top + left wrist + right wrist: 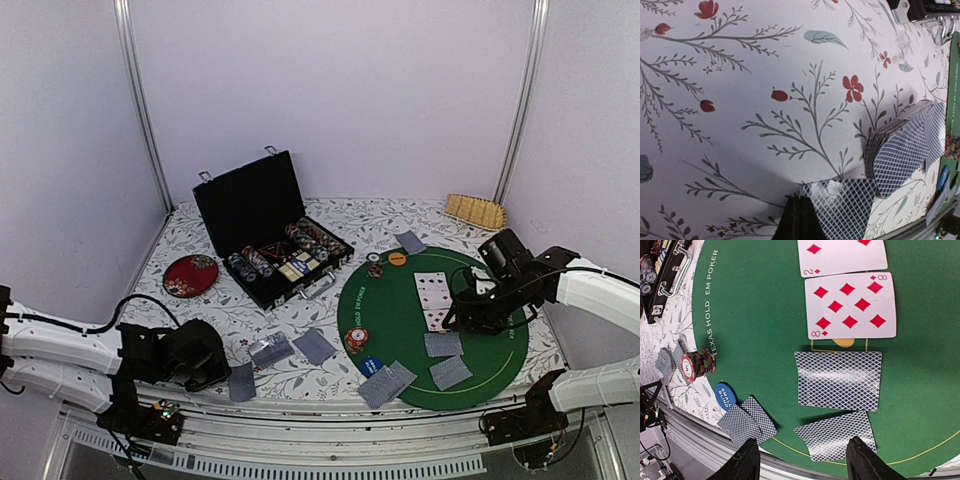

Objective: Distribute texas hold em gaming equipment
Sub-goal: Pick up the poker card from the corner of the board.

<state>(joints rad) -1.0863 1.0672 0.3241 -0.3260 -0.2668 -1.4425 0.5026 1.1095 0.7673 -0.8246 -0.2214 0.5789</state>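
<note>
Top external view shows your left fingers [218,368] at lower left, pressed together and seemingly pinching one grey-blue-backed playing card [242,382] beside the stacked deck [270,350]. Most striped poker chips [310,238] sit undistributed in the black hinged case [250,205]. Cards are already dealt on the round green felt mat [400,310]. Your right fingers [860,460] are spread and hold nothing.

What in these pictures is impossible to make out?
- Right wrist view: face-down card hides its face; top card cut by the upper edge.
- Left wrist view: left gripper cut by the bottom edge, covering the nearest card's left edge; grip unclear.
- Top view: chips in the case too small to count.
</note>
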